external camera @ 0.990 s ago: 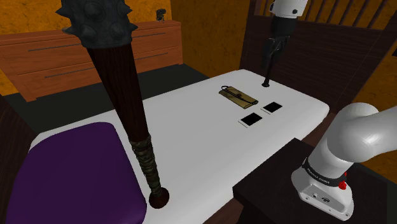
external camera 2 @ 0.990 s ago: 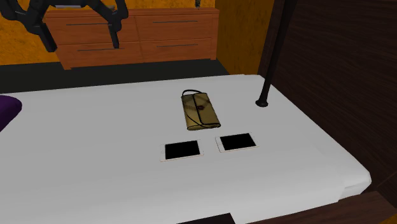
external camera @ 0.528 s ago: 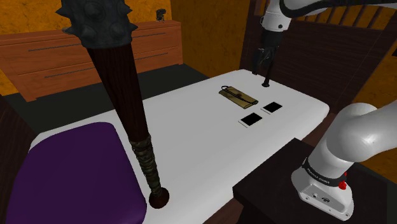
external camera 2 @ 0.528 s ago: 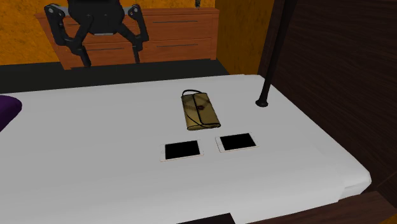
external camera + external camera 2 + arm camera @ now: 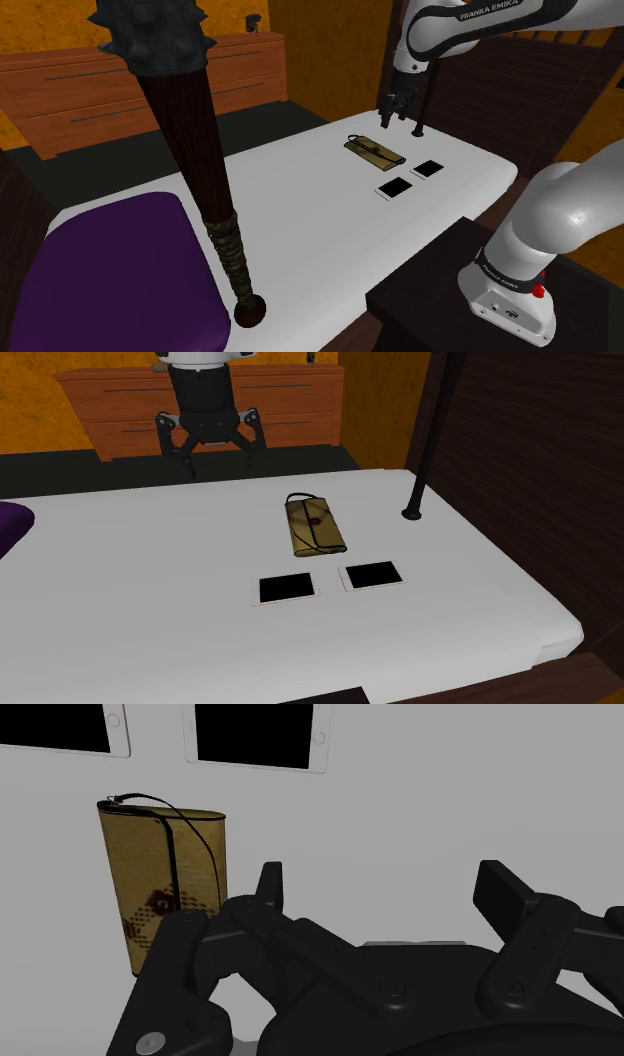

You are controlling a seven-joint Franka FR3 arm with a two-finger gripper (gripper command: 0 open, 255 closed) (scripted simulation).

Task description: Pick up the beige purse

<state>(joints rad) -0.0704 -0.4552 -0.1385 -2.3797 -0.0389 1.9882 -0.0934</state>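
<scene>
The beige purse [image 5: 373, 151] lies flat on the white bed surface [image 5: 300, 210], with a dark strap across it and a dark patterned patch. In the second exterior view the purse [image 5: 313, 524] sits just beyond two flat tablets. My black gripper [image 5: 214, 452] hangs open above the surface with nothing between its fingers, behind the purse and off to that view's left. In the shoulder view the gripper [image 5: 394, 115] hovers just past the purse's far end. The wrist view shows the purse [image 5: 165, 884] beside one finger [image 5: 268, 886], outside the gap of the gripper [image 5: 385, 889].
Two black-screened tablets [image 5: 285, 589] [image 5: 371, 574] lie close to the purse. A dark bedpost [image 5: 413, 502] stands on the surface at the headboard side. A large spiked mace [image 5: 200, 170] leans near a purple cushion [image 5: 120, 270]. A wooden dresser [image 5: 200, 402] stands behind.
The gripper has swung down and towards the purse, moving to the shoulder view's left and the second exterior view's right. It has stayed open. The purse has not moved.
</scene>
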